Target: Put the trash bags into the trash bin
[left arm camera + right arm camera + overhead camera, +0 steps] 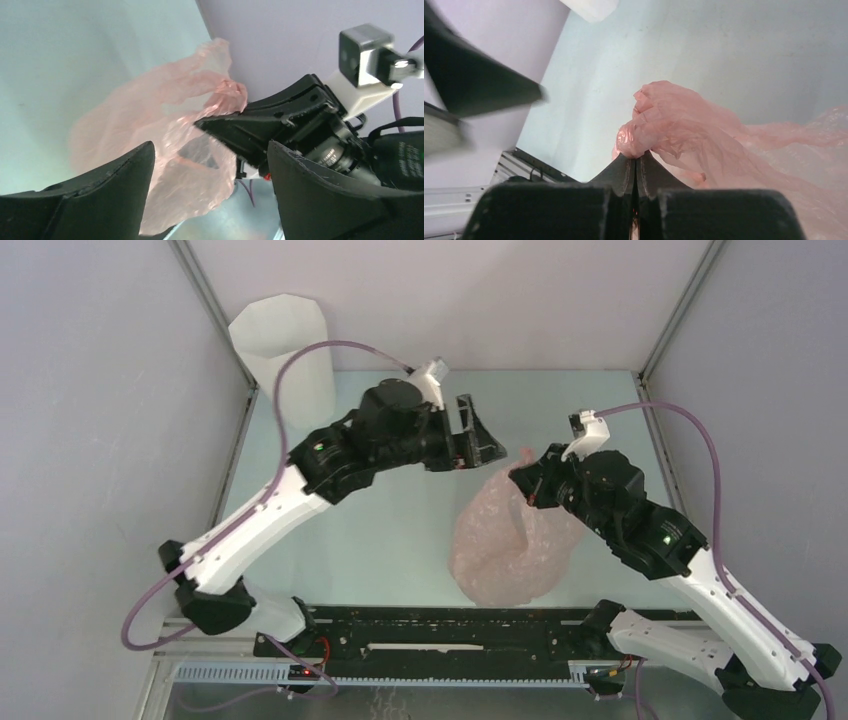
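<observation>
I judge pickup done: right gripper (636, 162) clenches trash bag (510, 540), likely its handle; left gripper (478, 435) released — next, lift toward far-left-corner trash bin (285, 350).

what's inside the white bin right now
Only white plastic shows at the trash bin's open top; its walls hide the bottom. The trash bag is outside it, pinched in the shut right hand.

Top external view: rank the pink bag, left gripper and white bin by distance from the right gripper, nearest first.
1. Pink bag: pinched in the shut right gripper, spreading toward the near edge.
2. Left gripper: open, just up-left of it.
3. White bin: far-left back corner.
</observation>
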You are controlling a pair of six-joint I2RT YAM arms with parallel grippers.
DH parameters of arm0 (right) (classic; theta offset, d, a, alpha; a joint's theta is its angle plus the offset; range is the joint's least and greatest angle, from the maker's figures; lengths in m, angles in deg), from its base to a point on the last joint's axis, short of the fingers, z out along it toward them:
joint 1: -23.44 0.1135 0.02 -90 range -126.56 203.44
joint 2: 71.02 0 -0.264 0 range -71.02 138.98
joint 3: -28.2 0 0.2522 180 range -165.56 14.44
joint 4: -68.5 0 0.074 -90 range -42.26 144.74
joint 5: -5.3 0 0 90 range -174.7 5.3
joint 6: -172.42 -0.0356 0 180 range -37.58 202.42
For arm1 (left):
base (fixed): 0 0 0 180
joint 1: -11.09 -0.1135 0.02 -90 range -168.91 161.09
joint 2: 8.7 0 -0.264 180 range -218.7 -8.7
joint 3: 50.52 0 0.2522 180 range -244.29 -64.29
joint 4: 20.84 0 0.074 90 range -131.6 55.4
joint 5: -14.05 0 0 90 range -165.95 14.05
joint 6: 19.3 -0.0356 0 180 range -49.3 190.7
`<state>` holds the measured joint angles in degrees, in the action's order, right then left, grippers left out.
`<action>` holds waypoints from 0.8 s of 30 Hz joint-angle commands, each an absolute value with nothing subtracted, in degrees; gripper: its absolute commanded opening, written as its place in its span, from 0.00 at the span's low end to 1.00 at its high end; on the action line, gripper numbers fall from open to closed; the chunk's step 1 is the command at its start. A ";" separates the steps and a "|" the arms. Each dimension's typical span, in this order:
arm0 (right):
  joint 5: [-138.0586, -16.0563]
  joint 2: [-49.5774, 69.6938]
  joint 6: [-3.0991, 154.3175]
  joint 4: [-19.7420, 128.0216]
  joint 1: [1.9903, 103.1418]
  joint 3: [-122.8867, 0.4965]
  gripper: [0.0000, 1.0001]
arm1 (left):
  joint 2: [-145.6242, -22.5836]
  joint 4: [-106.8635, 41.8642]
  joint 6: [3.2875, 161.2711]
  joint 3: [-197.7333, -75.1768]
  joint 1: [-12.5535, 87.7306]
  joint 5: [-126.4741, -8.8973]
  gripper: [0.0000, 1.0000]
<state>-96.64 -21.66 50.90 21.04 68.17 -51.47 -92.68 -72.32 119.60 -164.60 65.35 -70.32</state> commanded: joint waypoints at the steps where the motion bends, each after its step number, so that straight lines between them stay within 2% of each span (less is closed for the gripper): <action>1: -100.60 -25.99 50.91 18.29 68.25 -49.77 0.00 | -81.49 -81.73 112.43 -166.25 63.88 -85.01 0.89; 6: -99.38 -30.11 53.97 17.32 68.14 -49.90 0.00 | -74.41 -88.57 113.56 -162.30 54.96 -95.43 0.85; 12: -99.61 -32.62 55.02 13.14 67.37 -51.21 0.00 | -72.46 -86.42 116.71 -158.87 32.66 -95.73 0.83; 18: -101.59 -32.22 59.29 11.59 65.88 -51.47 0.00 | -81.22 -79.49 118.84 -161.66 19.45 -95.82 0.82; 24: -102.73 -30.27 67.06 14.29 58.56 -54.28 0.00 | -96.13 -78.97 123.12 -169.52 11.40 -95.58 0.83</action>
